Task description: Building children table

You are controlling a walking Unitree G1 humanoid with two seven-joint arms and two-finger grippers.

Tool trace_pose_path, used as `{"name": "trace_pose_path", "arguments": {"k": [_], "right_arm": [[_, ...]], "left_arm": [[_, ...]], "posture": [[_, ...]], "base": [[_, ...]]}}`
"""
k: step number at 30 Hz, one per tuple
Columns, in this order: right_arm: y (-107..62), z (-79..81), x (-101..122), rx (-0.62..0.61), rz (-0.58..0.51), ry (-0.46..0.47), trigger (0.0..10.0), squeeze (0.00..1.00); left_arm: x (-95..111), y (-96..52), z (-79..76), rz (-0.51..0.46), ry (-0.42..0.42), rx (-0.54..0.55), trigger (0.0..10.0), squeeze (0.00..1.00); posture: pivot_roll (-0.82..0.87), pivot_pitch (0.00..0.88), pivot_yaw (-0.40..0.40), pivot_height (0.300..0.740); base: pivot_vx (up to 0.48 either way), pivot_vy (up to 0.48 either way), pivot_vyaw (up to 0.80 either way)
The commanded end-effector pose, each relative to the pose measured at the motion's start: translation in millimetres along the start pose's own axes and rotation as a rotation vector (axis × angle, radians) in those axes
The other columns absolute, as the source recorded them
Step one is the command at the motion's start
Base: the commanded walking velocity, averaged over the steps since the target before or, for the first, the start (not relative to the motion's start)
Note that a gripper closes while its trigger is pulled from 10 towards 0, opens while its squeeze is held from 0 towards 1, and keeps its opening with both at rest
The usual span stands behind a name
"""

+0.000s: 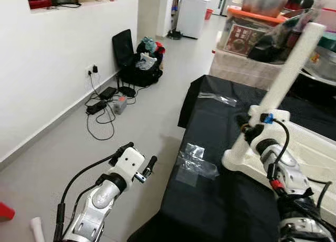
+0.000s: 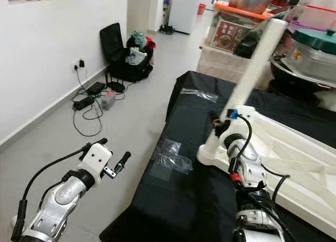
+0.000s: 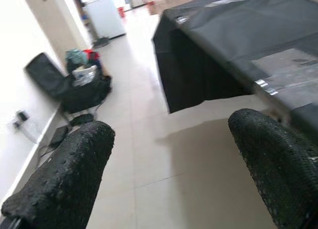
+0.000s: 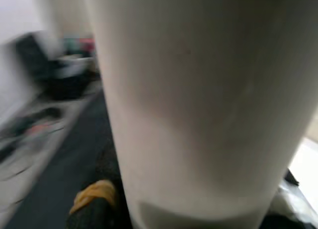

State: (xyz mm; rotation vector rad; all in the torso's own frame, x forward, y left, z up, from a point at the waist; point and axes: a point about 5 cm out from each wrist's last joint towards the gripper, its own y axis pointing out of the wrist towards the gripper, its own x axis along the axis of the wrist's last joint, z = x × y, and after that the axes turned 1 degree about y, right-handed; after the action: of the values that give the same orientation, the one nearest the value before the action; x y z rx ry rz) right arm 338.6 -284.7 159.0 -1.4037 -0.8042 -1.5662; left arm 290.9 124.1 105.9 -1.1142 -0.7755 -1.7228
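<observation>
- White children's table top (image 2: pixel 294 158) is laid upside down on a black-draped table (image 2: pixel 184 200), with one corner near the cloth's left edge
- A white round table leg (image 2: pixel 257 63) is stood upright in that corner socket, tilted a little to the right
- The right gripper (image 2: pixel 223 127) is placed at the foot of the leg; in the right wrist view the leg (image 4: pixel 198 100) is seen pressed close between the fingers, so the claw is taken as closed around it
- The left gripper (image 1: pixel 137 159) is held out over the grey floor (image 1: pixel 142 116), just beside the table's edge; its two black fingers (image 3: pixel 64 179) are spread wide with nothing between them
- Clear tape patches (image 1: pixel 194 163) are stuck to the cloth near the table top's corner
- Farther off, a power strip with cables (image 1: pixel 102 108) is seen by the white wall, then a black bag (image 1: pixel 137 66) stuffed with items
- At the back, a white cabinet (image 1: pixel 191 13) and stacked storage boxes (image 1: pixel 247 37) are seen
</observation>
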Motion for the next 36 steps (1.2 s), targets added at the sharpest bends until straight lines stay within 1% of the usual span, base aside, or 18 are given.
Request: {"name": "trace_pose_path", "arguments": {"k": [1,2,3,6,8,12,13,14,15,16,17,20,21,22,23,27,32,36], "right_arm": [[-16.7,-44.2,-24.3,-0.350,0.091,0.013,0.0,0.00],[-16.7,-44.2,-24.3,-0.350,0.091,0.013,0.0,0.00],[-38.1,-51.9,-32.8,-0.488,0.082,0.009,0.0,0.00],[-38.1,-51.9,-32.8,-0.488,0.082,0.009,0.0,0.00],[-66.6,-54.9,-42.7,-0.593,0.080,-0.013,0.0,0.00],[-72.7,-54.4,-46.3,-0.608,0.093,-0.025,0.0,0.00],[-73.5,-53.6,-48.6,-0.612,0.107,-0.029,1.1,0.00],[-73.5,-53.6,-48.6,-0.612,0.107,-0.029,1.1,0.00],[-72.4,-53.7,-48.8,-0.615,0.108,-0.037,8.1,0.00],[-72.4,-53.7,-48.8,-0.615,0.108,-0.037,8.1,0.00],[-69.3,-52.8,-47.6,-0.623,0.110,-0.035,10.0,0.00],[-66.0,-50.8,-45.7,-0.619,0.107,-0.034,10.0,0.00],[-64.5,-44.8,-40.0,-0.596,0.081,-0.022,10.0,0.07],[-64.5,-44.8,-40.0,-0.596,0.081,-0.022,10.0,0.07],[-63.1,-38.3,-34.8,-0.560,0.053,-0.003,10.0,1.00],[-64.8,-27.3,-23.3,-0.492,-0.018,0.028,10.0,1.00],[-67.9,-24.3,-13.2,-0.454,-0.093,0.042,10.0,1.00],[-73.0,-20.1,4.5,-0.368,-0.203,0.045,10.0,1.00]], "left_arm": [[-1.4,-1.1,-2.2,0.003,0.003,-0.010,10.0,0.00],[-1.4,-1.1,-2.2,0.003,0.003,-0.010,10.0,0.00],[-1.9,-1.9,-2.6,0.005,0.002,-0.013,10.0,0.00],[-1.9,-1.9,-2.6,0.005,0.002,-0.013,10.0,0.00],[-2.2,-2.1,-4.9,0.004,-0.001,-0.025,10.0,0.00],[-2.0,-1.6,-6.6,0.003,-0.003,-0.031,10.0,0.00],[-1.9,-1.1,-7.8,0.002,-0.005,-0.034,10.0,0.00],[-1.9,-1.1,-7.8,0.002,-0.005,-0.034,10.0,0.00],[-1.9,-0.9,-8.6,0.001,-0.006,-0.035,10.0,0.00],[-1.9,-0.9,-8.6,0.001,-0.006,-0.035,10.0,0.00],[-2.1,-1.5,-8.0,0.001,-0.008,-0.031,10.0,0.00],[-2.5,-2.1,-7.1,0.002,-0.009,-0.025,10.0,0.00],[-2.8,-2.7,-6.2,0.003,-0.010,-0.020,10.0,0.00],[-2.8,-2.7,-6.2,0.003,-0.010,-0.020,10.0,0.00],[-2.8,-2.9,-5.7,0.003,-0.011,-0.016,10.0,0.00],[-2.7,-3.0,-5.4,0.002,-0.012,-0.012,10.0,0.00],[-2.7,-3.1,-4.9,0.003,-0.013,-0.011,10.0,0.00],[-2.8,-2.7,-4.1,0.004,-0.014,-0.013,10.0,0.00]], "posture": [[0.06,0.000,-0.139,0.740],[0.06,0.000,-0.139,0.740],[0.05,0.000,-0.124,0.740],[0.05,0.000,-0.124,0.740],[0.04,0.000,-0.114,0.740],[0.03,0.000,-0.114,0.740],[0.03,0.000,-0.117,0.740],[0.03,0.000,-0.117,0.740],[0.04,0.000,-0.125,0.740],[0.04,0.000,-0.125,0.740],[0.04,0.000,-0.130,0.740],[0.05,0.000,-0.134,0.740],[0.05,0.000,-0.137,0.740],[0.05,0.000,-0.137,0.740],[0.05,0.000,-0.138,0.740],[0.05,0.000,-0.138,0.740],[0.04,0.000,-0.133,0.740],[0.02,0.000,-0.124,0.740]], "base": [[0.000,0.000,0.00],[0.000,0.000,0.00],[0.000,0.000,0.00],[0.000,0.000,0.00],[0.000,0.000,0.00],[0.000,0.000,0.00],[0.000,0.000,0.00],[0.000,0.000,0.00],[0.000,0.000,0.00],[0.000,0.000,0.00],[0.000,0.000,0.00],[0.000,0.000,0.00],[0.000,0.000,0.00],[0.000,0.000,0.00],[0.000,0.000,0.00],[0.000,0.000,0.00],[0.000,0.000,0.00],[0.000,0.000,0.00]]}}
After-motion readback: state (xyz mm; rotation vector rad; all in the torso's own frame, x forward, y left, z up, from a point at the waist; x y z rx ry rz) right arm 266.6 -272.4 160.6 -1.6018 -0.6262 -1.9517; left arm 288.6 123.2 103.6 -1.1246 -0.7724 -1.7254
